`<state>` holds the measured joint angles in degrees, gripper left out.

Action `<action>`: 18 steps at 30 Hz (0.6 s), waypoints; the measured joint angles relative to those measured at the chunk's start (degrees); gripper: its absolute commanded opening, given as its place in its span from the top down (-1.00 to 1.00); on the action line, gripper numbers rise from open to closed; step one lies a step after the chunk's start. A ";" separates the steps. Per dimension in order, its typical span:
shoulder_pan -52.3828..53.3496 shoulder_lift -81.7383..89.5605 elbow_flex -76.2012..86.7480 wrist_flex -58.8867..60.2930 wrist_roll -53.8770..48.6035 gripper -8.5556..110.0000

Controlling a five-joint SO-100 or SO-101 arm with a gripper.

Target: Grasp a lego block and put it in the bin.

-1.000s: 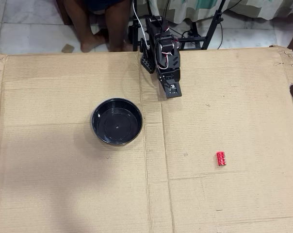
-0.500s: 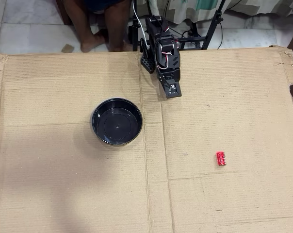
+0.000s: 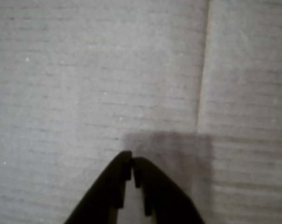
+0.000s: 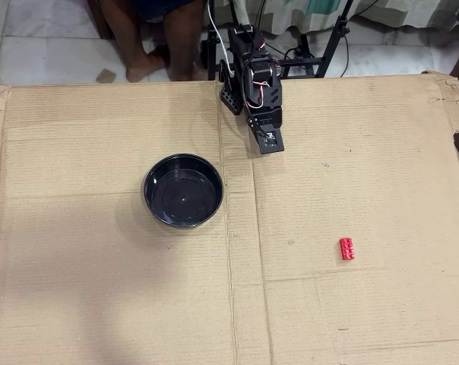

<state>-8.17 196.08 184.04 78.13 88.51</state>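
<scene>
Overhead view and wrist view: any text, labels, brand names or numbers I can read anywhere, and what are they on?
None can be read.
Lego block: studs show, any lettering too small to tell.
Bin: plain glossy black, no label.
Cardboard: no print visible in either view.
Arm: no legible marking in the overhead view.
Pincer: dark and blurred in the wrist view, nothing to read.

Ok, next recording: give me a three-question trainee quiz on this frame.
1. True or false: the tiny red studded plastic brick lies inside the round glossy black plastic bowl.
2. In the overhead view, the bowl sits on which side of the brick: A) left B) right?
3. Fill in: in the wrist view, the two-finger black gripper is ____ and holds nothing.

Key: 1 false, it lies on the brown corrugated cardboard sheet; 2 A; 3 shut.
</scene>
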 measured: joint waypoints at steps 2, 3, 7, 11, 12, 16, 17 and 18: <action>0.00 -1.14 -1.49 0.18 0.00 0.84; 0.00 -2.29 -2.37 0.18 0.00 0.84; 0.00 -10.28 -8.44 0.62 0.00 0.84; 0.00 -22.06 -16.70 2.20 0.26 0.84; 0.00 -24.79 -19.07 2.29 0.35 0.84; 0.00 -36.83 -28.04 1.32 0.53 0.84; 0.00 -39.73 -30.41 2.11 0.53 0.84; 0.09 -42.45 -32.61 0.79 0.53 0.84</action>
<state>-8.09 153.63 151.44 78.93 89.03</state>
